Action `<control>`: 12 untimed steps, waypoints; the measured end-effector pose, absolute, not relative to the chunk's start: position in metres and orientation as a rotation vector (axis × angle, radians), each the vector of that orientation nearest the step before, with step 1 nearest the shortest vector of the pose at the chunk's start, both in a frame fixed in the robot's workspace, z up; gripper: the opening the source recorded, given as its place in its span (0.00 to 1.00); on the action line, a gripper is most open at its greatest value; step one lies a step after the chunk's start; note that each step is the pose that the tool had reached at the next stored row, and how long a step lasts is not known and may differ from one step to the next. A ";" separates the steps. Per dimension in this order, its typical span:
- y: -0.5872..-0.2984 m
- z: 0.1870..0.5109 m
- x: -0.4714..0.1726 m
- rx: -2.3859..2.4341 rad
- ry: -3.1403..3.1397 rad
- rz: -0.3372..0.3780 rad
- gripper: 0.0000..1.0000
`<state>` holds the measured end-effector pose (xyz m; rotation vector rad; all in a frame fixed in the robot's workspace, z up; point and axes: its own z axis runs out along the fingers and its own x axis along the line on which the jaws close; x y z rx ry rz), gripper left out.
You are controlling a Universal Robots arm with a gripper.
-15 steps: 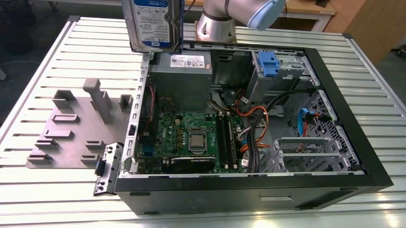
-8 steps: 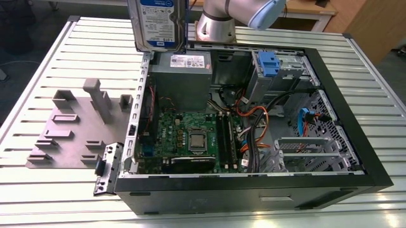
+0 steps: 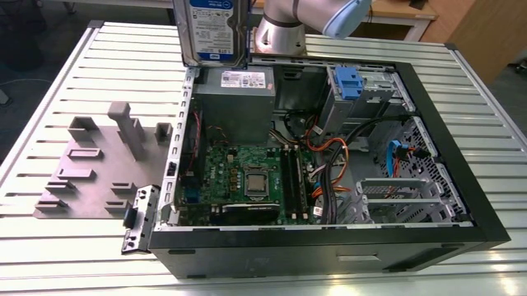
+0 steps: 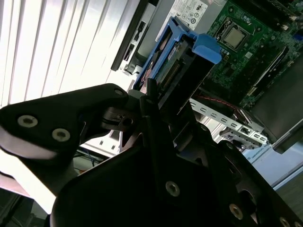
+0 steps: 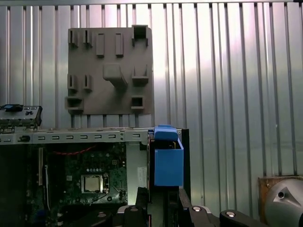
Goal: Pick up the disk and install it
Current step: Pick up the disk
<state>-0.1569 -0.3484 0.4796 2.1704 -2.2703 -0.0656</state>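
Observation:
The disk [image 3: 212, 31] hangs upright in the air above the far corner of the open computer case [image 3: 448, 154], on the exterior view's left, its white-and-blue label facing the camera. In the second wrist view my gripper [image 4: 158, 104] is shut on the disk [image 4: 182, 59], whose blue rails and blue front edge stick out beyond the black fingers [image 4: 118, 106]. The first wrist view shows the blue end of the disk [image 5: 168, 163] rising from my gripper [image 5: 163, 201] over the case's edge.
Inside the case lie a grey power supply [image 3: 237, 102], a green motherboard [image 3: 247, 179], loose cables and a silver drive cage with a blue latch [image 3: 349, 83]. A grey fixture plate [image 3: 99, 163] rests on the slatted table [image 3: 49, 259]. The arm's base [image 3: 280, 34] stands behind the case.

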 end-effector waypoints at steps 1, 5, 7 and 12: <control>-0.348 0.480 -0.156 2.170 -2.270 -0.066 0.35; -0.347 0.480 -0.151 2.170 -2.270 -0.066 0.35; -0.347 0.480 -0.149 2.170 -2.270 -0.066 0.35; -0.346 0.479 -0.143 2.170 -2.270 -0.066 0.35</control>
